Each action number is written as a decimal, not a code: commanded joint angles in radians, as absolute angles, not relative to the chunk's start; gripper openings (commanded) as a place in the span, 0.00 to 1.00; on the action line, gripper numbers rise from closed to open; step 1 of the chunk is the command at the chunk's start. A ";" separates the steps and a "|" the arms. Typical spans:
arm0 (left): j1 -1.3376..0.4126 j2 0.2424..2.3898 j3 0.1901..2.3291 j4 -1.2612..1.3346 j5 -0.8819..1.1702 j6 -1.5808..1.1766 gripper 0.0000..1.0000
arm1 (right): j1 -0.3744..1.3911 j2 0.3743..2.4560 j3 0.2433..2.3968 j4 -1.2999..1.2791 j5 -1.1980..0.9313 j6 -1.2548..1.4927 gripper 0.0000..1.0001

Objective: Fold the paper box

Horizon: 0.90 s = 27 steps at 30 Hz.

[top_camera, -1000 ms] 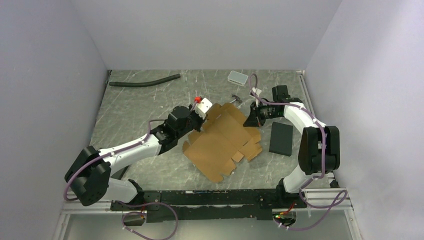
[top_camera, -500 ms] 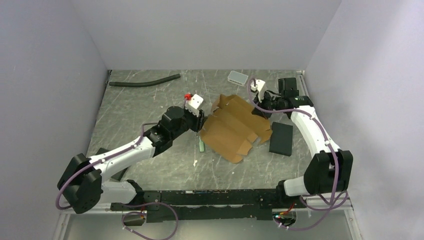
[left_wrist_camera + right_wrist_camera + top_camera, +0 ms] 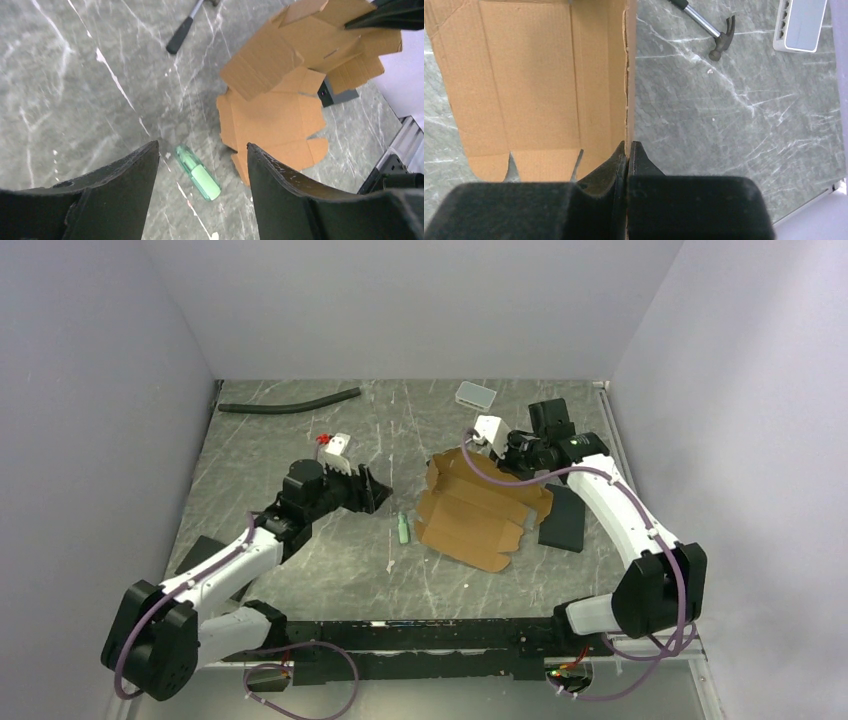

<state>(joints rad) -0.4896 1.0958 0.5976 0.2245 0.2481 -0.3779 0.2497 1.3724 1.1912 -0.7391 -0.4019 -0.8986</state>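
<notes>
Marbled tabletop (image 3: 300, 440) — right gripper (image 3: 628, 147) clamps an edge of the paper box (image 3: 534, 75); left gripper (image 3: 201, 146) gapes, apart.

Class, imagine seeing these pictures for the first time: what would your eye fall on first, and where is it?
The brown paper box, a cardboard sheet partly tilted up right of the middle of the table, stands out first, one edge pinched in the shut right gripper. Next comes the left gripper, open and empty, near a small green object lying beside the sheet.
</notes>
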 commanded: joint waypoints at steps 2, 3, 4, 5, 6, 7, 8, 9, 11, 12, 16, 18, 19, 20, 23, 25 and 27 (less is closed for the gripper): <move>-0.477 1.134 0.563 0.366 0.359 -0.449 0.70 | 0.270 1.335 1.165 -0.681 -0.332 -0.893 0.00; -0.477 1.146 0.558 0.387 0.363 -0.450 0.70 | 0.273 1.336 1.158 -0.673 -0.328 -0.887 0.00; -0.477 1.161 0.548 0.427 0.368 -0.452 0.70 | 0.277 1.335 1.152 -0.664 -0.325 -0.879 0.00; -0.477 1.178 0.542 0.445 0.376 -0.455 0.70 | 0.278 1.334 1.146 -0.655 -0.320 -0.871 0.00; -0.477 1.195 0.534 0.480 0.384 -0.458 0.71 | 0.280 1.333 1.141 -0.645 -0.316 -0.862 0.00; -0.477 1.216 0.529 0.515 0.396 -0.460 0.71 | 0.282 1.332 1.135 -0.635 -0.308 -0.856 0.00; -0.477 1.238 0.524 0.562 0.409 -0.468 0.71 | 0.283 1.329 1.131 -0.630 -0.304 -0.851 0.00; -0.477 1.264 0.523 0.599 0.427 -0.475 0.71 | 0.283 1.329 1.131 -0.629 -0.302 -0.850 0.00; -0.477 1.318 0.530 0.656 0.458 -0.488 0.71 | 0.287 1.323 1.128 -0.632 -0.304 -0.853 0.00; -0.477 1.348 0.534 0.687 0.474 -0.500 0.72 | 0.287 1.320 1.126 -0.636 -0.309 -0.860 0.00; -0.476 1.439 0.549 0.806 0.508 -0.524 0.73 | 0.301 1.300 1.098 -0.645 -0.312 -0.894 0.00; -0.477 1.474 0.567 0.829 0.519 -0.507 0.73 | 0.308 1.289 1.080 -0.640 -0.310 -0.902 0.00; -0.477 1.490 0.577 0.830 0.526 -0.495 0.73 | 0.308 1.285 1.073 -0.634 -0.309 -0.901 0.00; -0.477 1.509 0.589 0.830 0.537 -0.483 0.73 | 0.308 1.283 1.068 -0.633 -0.310 -0.902 0.00; -0.477 1.562 0.613 0.860 0.574 -0.477 0.74 | 0.308 1.275 1.057 -0.632 -0.322 -0.903 0.00; -0.477 1.595 0.624 0.892 0.603 -0.480 0.75 | 0.308 1.270 1.054 -0.635 -0.328 -0.907 0.00; -0.477 1.622 0.631 0.919 0.633 -0.471 0.79 | 0.308 1.267 1.053 -0.636 -0.325 -0.909 0.00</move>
